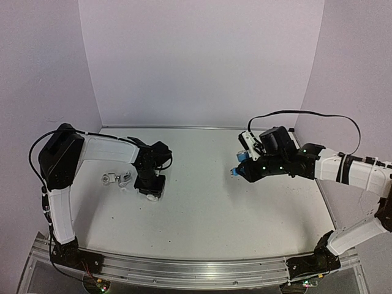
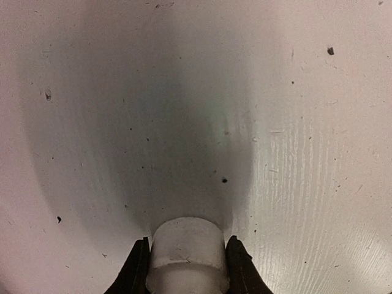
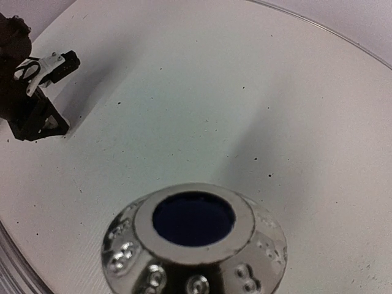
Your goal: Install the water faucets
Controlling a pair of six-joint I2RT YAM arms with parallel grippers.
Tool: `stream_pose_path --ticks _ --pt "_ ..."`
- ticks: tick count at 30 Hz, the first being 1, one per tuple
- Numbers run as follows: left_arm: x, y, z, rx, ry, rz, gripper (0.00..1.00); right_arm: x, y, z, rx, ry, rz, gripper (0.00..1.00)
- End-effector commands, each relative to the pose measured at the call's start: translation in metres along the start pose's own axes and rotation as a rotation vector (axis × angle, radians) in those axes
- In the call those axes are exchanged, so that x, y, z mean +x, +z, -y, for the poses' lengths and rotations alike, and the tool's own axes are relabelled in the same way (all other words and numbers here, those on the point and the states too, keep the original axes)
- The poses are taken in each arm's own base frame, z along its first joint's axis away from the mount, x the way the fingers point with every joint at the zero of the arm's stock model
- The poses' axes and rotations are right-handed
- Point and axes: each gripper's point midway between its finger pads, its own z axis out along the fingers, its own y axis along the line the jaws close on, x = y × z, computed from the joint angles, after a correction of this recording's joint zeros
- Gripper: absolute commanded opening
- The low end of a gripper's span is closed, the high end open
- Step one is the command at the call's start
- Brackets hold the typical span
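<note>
- Two faucets are seen. The blue faucet [image 3: 195,242] is carried above the right half of the table [image 1: 208,208], at the tip of the right gripper [image 1: 239,171].
- In the right wrist view its round silver knob is turned up toward the camera. The knob is dotted with small bumps, and a dark blue centre is seen end-on.
- The knob's axis is thus pointed roughly at the lens, and the rest of the faucet is hidden behind the knob.
- The right gripper is reached leftward toward the table's middle and is clamped on the blue faucet. Its fingertips are not shown in its own view.
- The silver faucet [image 1: 116,179] is laid flat on the left half of the table, its long axis roughly left to right in the overhead view. The direction of its spout cannot be told at that size.
- Just to its right, the left gripper [image 2: 187,272] is lowered close to the table.
- A white fitting [image 2: 187,245], a stubby cylinder, is pinched between the black fingers [image 2: 133,272], which are pressed against both of its sides. Its flat end is pointed away from the wrist.
</note>
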Motion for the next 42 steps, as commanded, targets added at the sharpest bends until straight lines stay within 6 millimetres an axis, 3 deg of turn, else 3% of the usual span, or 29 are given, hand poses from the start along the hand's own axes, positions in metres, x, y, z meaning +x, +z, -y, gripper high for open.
stream_pose_path --ticks 1,2,3,4,7,8,10,11,12,13,15,17,21,30,42 --pt "-0.019 -0.030 0.021 0.112 0.026 0.061 0.11 -0.039 -0.021 -0.029 -0.137 -0.058 0.112 0.00" --pt "-0.022 -0.041 0.029 0.167 0.025 0.069 0.08 -0.042 -0.024 -0.036 -0.174 -0.089 0.128 0.00" --pt "-0.024 -0.072 0.049 0.322 0.025 0.081 0.04 -0.052 -0.032 -0.049 -0.250 -0.133 0.190 0.00" --pt "-0.027 -0.081 0.054 0.361 0.023 0.094 0.03 -0.054 -0.034 -0.052 -0.264 -0.154 0.206 0.00" --pt "-0.026 -0.180 0.094 0.764 0.050 0.125 0.00 -0.084 -0.067 -0.080 -0.401 -0.292 0.399 0.00" --pt "-0.026 -0.206 0.097 0.837 0.058 0.151 0.00 -0.092 -0.077 -0.089 -0.440 -0.334 0.448 0.00" --pt "-0.004 -0.283 0.110 1.117 0.136 0.134 0.00 -0.115 -0.113 -0.115 -0.534 -0.469 0.613 0.00" --pt "-0.001 -0.304 0.113 1.192 0.153 0.148 0.00 -0.120 -0.122 -0.121 -0.549 -0.513 0.652 0.00" --pt "0.012 -0.338 0.115 1.316 0.195 0.151 0.00 -0.127 -0.137 -0.132 -0.578 -0.582 0.717 0.00" --pt "0.019 -0.354 0.115 1.377 0.223 0.156 0.00 -0.130 -0.145 -0.137 -0.593 -0.614 0.747 0.00" --pt "0.045 -0.405 0.107 1.542 0.309 0.186 0.00 -0.142 -0.171 -0.153 -0.627 -0.715 0.856 0.00" --pt "0.056 -0.423 0.102 1.575 0.338 0.213 0.00 -0.150 -0.185 -0.166 -0.645 -0.785 0.927 0.00" --pt "0.064 -0.433 0.096 1.597 0.317 0.207 0.00 -0.161 -0.197 -0.191 -0.656 -0.895 1.015 0.00" --pt "0.055 -0.431 0.096 1.608 0.213 0.194 0.00 -0.179 -0.187 -0.224 -0.666 -0.952 1.085 0.00" --pt "0.050 -0.422 0.097 1.615 0.161 0.198 0.00 -0.179 -0.173 -0.237 -0.658 -0.900 1.091 0.00"
